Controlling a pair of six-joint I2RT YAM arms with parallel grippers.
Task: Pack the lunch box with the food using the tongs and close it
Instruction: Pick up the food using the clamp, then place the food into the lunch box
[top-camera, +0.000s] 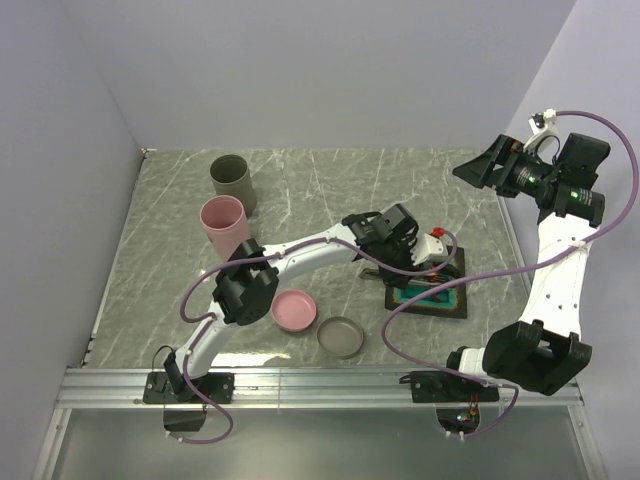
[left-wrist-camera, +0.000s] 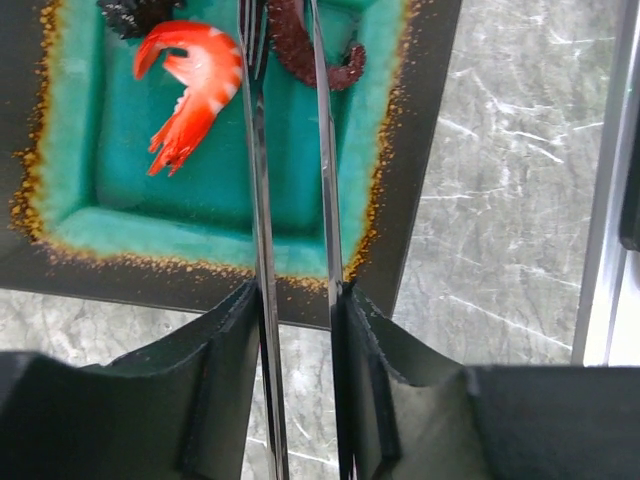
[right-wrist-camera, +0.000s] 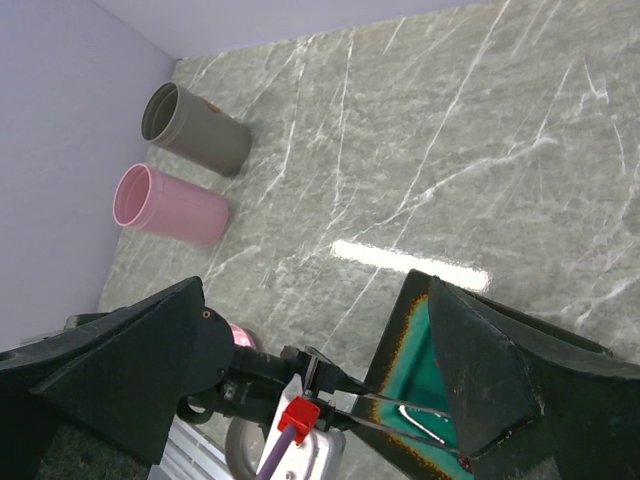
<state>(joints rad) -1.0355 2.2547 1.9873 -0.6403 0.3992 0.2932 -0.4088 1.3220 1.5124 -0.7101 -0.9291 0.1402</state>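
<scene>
My left gripper (left-wrist-camera: 295, 300) (top-camera: 398, 240) is shut on the tongs (left-wrist-camera: 258, 200), one slim metal arm against each finger. The tongs reach out over a teal plate with a dark speckled rim (left-wrist-camera: 420, 150) (top-camera: 452, 308). An orange-red shrimp (left-wrist-camera: 190, 85) lies on the plate just left of the left tong arm. A dark red tentacle piece (left-wrist-camera: 345, 72) lies partly between the two tong tips. The lunch box's pink container (top-camera: 222, 222) and grey container (top-camera: 233, 180) stand upright at the back left. My right gripper (top-camera: 480, 167) (right-wrist-camera: 305, 285) is open and empty, raised at the far right.
A pink lid (top-camera: 294, 310) and a grey lid (top-camera: 341, 336) lie near the front, left of the plate. A black food piece (left-wrist-camera: 135, 12) sits at the plate's far corner. Walls close the table on the left, back and right. A metal rail (top-camera: 320, 385) runs along the near edge.
</scene>
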